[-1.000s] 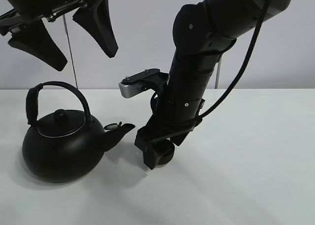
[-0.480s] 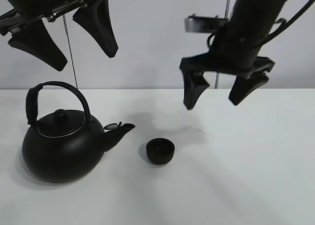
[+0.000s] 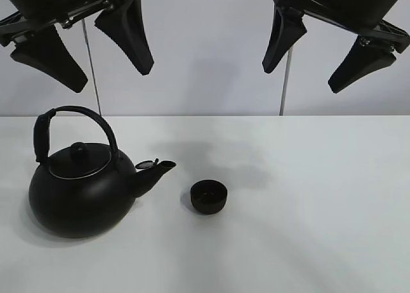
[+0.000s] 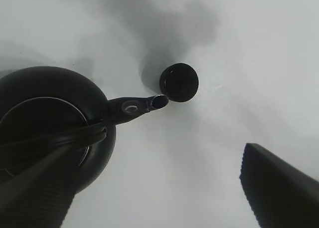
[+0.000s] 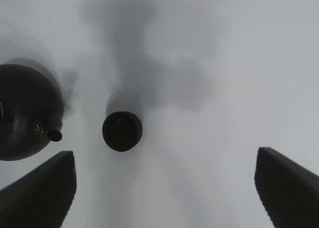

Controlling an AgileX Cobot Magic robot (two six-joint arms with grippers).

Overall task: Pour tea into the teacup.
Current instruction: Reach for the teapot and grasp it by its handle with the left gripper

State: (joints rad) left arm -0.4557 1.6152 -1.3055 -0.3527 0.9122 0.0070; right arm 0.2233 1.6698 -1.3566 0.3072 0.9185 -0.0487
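Teacup (image 3: 209,197), small and matte black, upright on the white tabletop (image 3: 307,209) near the middle, just beside the spout of the black kettle (image 3: 82,190) but not touching it. Kettle handle upright, lid on. Left tool (image 3: 109,72) high above the kettle, spread wide, gripping nothing. Right tool (image 3: 302,78) high above and to the right of the teacup, likewise spread wide and empty

Bright, even, diffuse light. Soft grey shadows on the matte white tabletop (image 3: 320,242). Exterior view sharp. Right wrist view sharp on the round black metal kettle (image 5: 22,118).
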